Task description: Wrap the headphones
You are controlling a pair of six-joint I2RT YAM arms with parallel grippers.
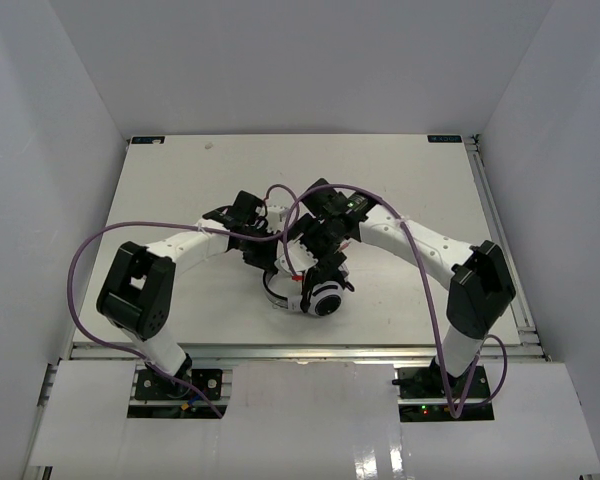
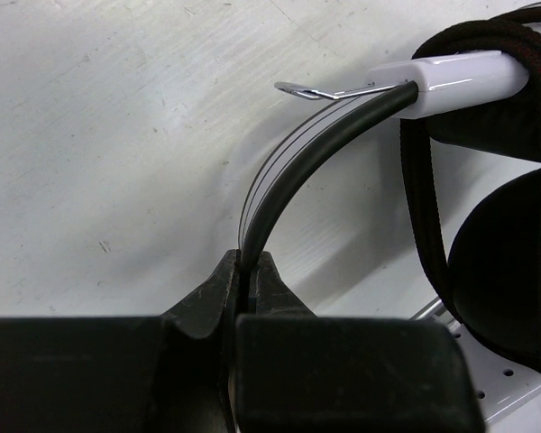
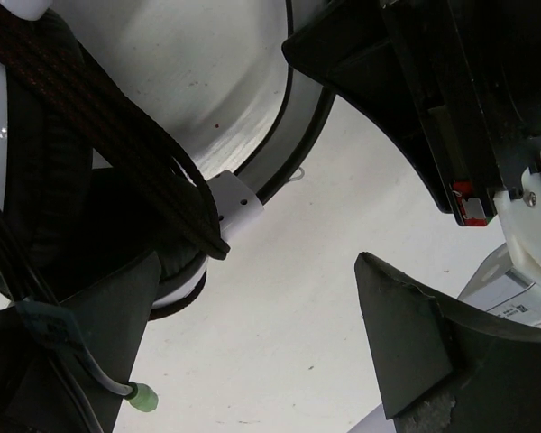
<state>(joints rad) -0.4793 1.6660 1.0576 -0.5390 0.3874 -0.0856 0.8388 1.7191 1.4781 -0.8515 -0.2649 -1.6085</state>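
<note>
White table [image 1: 180,180] carries the headphones [image 1: 318,297] near its middle in the top view. One white earcup [image 1: 326,302] faces up, and the headband [image 1: 271,288] arcs out to that earcup's left. The left gripper [image 1: 260,258] comes down on the headband side of the headphones. The right gripper [image 1: 328,268] sits beside the earcup. Jaw state of either gripper cannot be read from this view.

Left wrist view: the left gripper [image 2: 246,271] has its jaws closed tight on the headband [image 2: 298,153], with no gap visible beside the band. The band is black with a white inner strip. It curves up and right from the jaws into a white sleeve [image 2: 451,77]. A dark braided cord [image 2: 424,189] is looped round the headphones just past the sleeve and lies against a black cushion [image 2: 505,253].

Right wrist view: the right gripper [image 3: 252,352] has its jaws spread wide and grips nothing. Bare table shows between the fingers [image 3: 415,343]. The headphones lie at the left finger's side. Several strands of cord [image 3: 117,153] cross the cushion [image 3: 45,207]. The headband [image 3: 293,144] passes beyond the gap between the fingers. Whether the left finger touches the cushion cannot be confirmed.
</note>
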